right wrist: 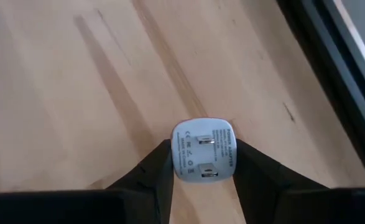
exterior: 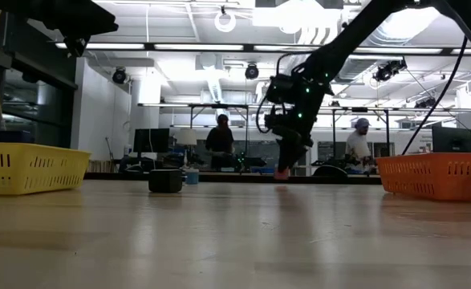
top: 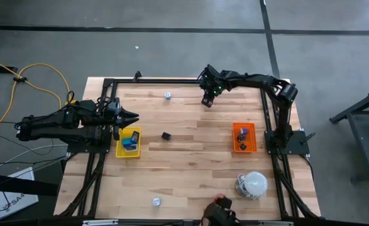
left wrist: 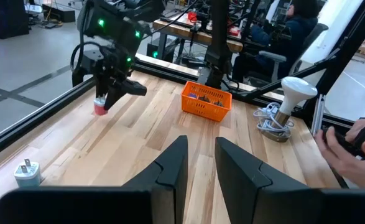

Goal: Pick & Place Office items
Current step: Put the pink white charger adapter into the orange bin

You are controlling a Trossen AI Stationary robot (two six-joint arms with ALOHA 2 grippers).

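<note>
The yellow tray (top: 128, 143) is the landmark here; it sits at the left side of the wooden surface (top: 190, 169). The left gripper (top: 134, 117) hovers just beyond the tray's far edge, and its jaws are released, with a plain gap and nothing between them. Inside the tray lie small blue and black pieces (top: 129, 142).

To the right of the tray, near it, a small black block (top: 166, 135) rests on the surface. Farther from the tray, toward the far edge, stands a white plug adapter (top: 168, 95). Another small white piece (top: 156, 201) lies near the front edge, to the right of the tray.

Farther right of the tray, near the far edge, the right gripper (top: 207, 102) hangs low over the surface. Its jaws are clenched on a white charger plug (right wrist: 204, 149) with two metal prongs.

Well to the right of the yellow tray sits the orange tray (top: 244, 137) with small dark pieces inside. Nearer the front edge than it stands a white dome with a coiled cable (top: 253, 184). A person's hand (top: 219, 209) shows at the front edge.
</note>
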